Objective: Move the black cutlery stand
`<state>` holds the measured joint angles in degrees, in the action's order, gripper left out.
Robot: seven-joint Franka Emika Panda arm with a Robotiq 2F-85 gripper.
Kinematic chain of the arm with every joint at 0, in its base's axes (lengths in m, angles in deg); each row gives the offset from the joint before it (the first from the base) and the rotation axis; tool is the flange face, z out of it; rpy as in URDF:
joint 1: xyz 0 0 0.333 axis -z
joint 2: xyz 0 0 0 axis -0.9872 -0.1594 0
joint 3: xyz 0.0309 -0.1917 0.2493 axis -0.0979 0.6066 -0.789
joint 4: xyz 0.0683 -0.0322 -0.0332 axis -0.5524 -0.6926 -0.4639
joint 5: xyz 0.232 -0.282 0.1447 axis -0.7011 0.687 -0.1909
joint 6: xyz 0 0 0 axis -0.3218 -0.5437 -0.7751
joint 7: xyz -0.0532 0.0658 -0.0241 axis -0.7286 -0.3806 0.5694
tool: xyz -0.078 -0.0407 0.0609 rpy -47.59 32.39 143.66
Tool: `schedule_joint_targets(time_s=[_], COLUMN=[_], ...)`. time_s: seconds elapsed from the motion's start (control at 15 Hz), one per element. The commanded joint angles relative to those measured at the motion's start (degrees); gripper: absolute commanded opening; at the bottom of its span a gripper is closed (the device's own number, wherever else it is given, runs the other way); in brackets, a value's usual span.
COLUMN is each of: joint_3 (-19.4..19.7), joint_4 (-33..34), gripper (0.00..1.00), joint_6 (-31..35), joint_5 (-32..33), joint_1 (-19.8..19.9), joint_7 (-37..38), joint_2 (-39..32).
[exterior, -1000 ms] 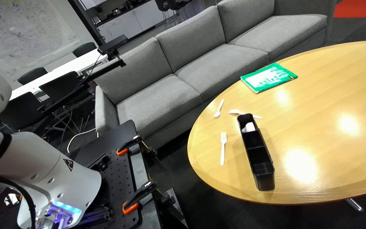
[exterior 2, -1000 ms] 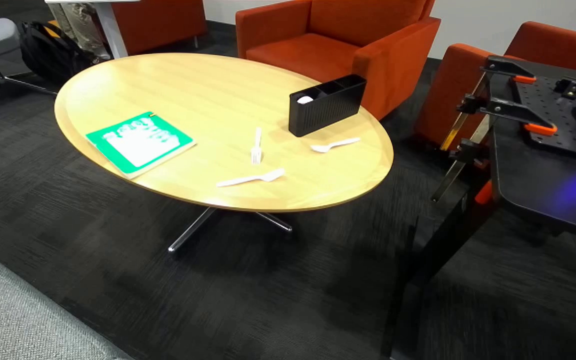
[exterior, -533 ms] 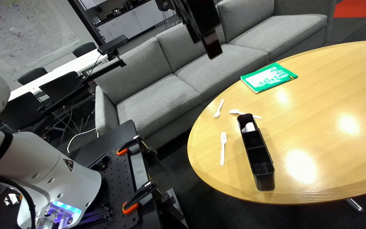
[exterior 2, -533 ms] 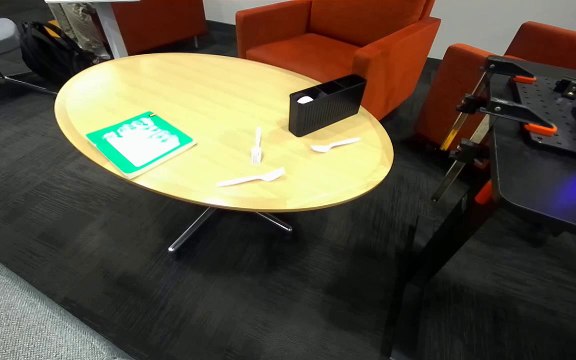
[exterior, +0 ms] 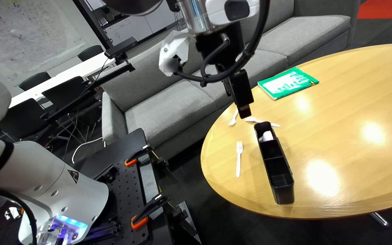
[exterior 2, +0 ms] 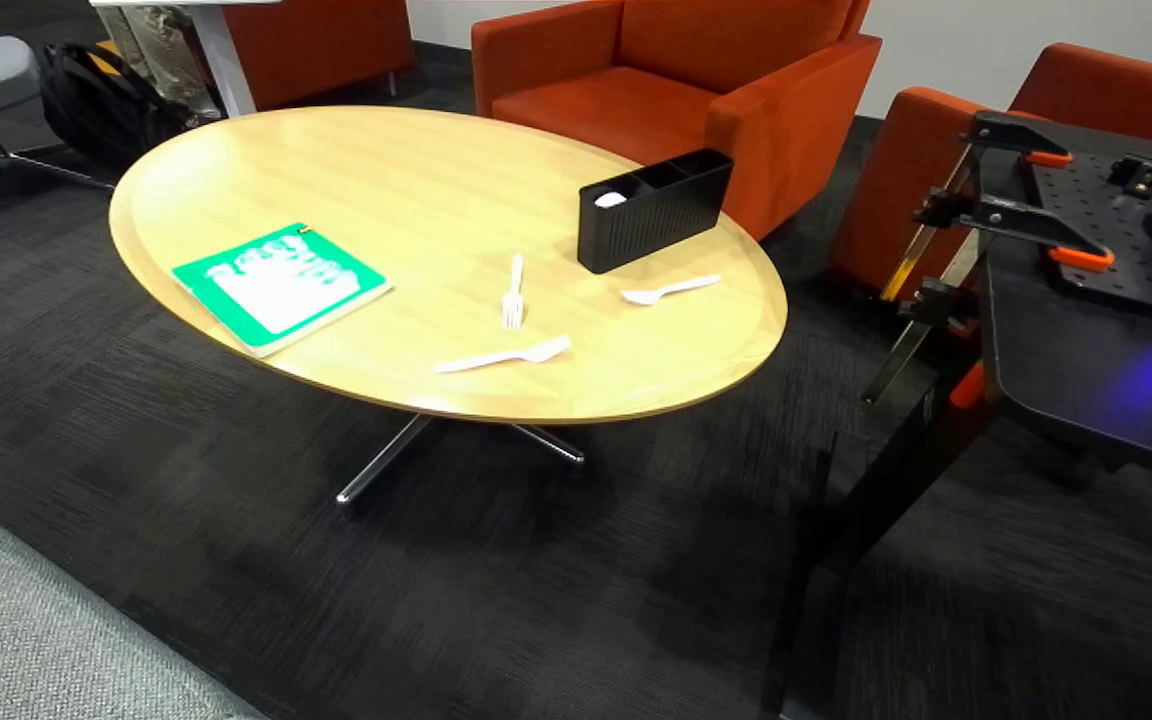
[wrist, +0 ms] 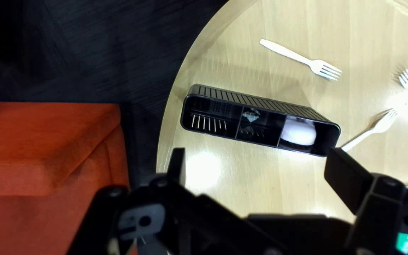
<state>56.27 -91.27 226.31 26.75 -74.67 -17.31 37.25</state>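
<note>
We are holding the hand (wrist: pixel 257 156) with its jaws wide apart; the black cutlery stand (wrist: pixel 259 102) is lying untouched, below and ahead of it. We are expecting light, stiff, slick plastic, so we are favouring a pinch on its long sides, midway.

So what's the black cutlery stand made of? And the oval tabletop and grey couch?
Black cutlery stand: probably plastic; dark, slightly shiny, with thin ridges down its side.
Oval tabletop: maybe varnished wood, or imitation; faint grain, bright glossy reflections.
Grey couch: likely woven cloth; dull and finely speckled.
</note>
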Motion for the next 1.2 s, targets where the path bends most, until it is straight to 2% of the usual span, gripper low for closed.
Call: schedule_joint_targets(time_s=[0.0, 0.2, 0.33, 0.73, 1.13], joint_3=[-0.2, -0.2, -0.1, 1.4, 4.1], joint_4=[0.2, 0.5, 0.9, 1.9, 5.3], gripper=[1.0, 1.0, 1.0, 1.0, 1.0], joint_6=[-0.1, -0.1, 2.1, 13.5, 19.0], joint_5=[0.0, 0.0, 1.2, 4.0, 1.1], joint_1=[0.2, 0.2, 0.2, -1.1, -4.8], joint_7=[0.0, 0.0, 2.3, 10.0, 15.0], joint_2=[-0.1, 0.0, -2.6, -14.1, -25.7])
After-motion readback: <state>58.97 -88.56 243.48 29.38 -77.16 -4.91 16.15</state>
